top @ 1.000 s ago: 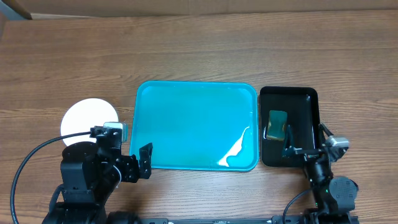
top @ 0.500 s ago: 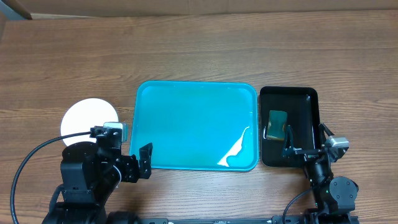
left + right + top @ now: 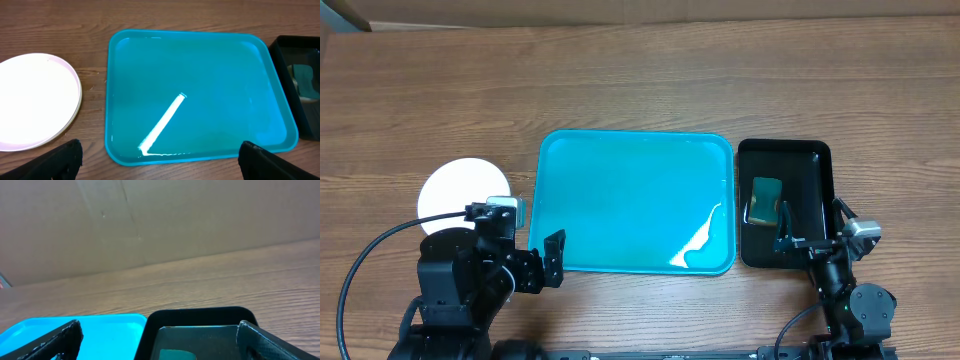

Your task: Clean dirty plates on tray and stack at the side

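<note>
Two trays, one white plate.

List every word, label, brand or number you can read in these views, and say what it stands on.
None: no readable text appears in any view. The turquoise tray, the white plate, the black tray, the sponge, the wooden table and the cardboard behind it all show plain surfaces, with no print or sticker.
</note>
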Motion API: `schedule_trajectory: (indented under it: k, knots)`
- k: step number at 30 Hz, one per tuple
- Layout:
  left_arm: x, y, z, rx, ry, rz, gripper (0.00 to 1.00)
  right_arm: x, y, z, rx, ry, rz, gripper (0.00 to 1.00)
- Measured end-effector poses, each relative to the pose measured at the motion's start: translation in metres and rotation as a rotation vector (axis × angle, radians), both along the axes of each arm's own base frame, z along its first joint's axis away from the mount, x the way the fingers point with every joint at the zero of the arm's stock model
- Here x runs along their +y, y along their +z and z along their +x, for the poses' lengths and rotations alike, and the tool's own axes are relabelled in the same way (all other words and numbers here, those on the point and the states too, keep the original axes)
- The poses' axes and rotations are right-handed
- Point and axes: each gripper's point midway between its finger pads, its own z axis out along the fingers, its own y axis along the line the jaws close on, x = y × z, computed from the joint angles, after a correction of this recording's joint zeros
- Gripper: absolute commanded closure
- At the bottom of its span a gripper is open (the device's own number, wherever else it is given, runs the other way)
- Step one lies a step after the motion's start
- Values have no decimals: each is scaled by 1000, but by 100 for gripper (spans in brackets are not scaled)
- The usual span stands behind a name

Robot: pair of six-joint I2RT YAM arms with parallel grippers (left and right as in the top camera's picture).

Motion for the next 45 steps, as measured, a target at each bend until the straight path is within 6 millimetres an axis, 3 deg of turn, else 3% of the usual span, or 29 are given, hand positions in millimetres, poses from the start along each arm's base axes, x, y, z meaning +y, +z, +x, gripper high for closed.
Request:
schedule_trajectory:
  k: [14,19,31,34,42,45]
  knots:
    - [2,0,0,-5,8,8,0,0,0,0,0,0,0,0]
    - [9,1,5,-105,41,33,0,0,0,0,0,0,0,0]
    - [11,-57,23,-394,87,-18,0,0,0,0,0,0,0,0]
    - [11,-56,29,-502,95,-40,0,0,0,0,0,0,0,0]
    - [11,-27,45,-803,93,-67,0,0,0,0,-1,0,0,0]
    - [11,-40,47,-780,89,-58,0,0,0,0,-1,0,0,0]
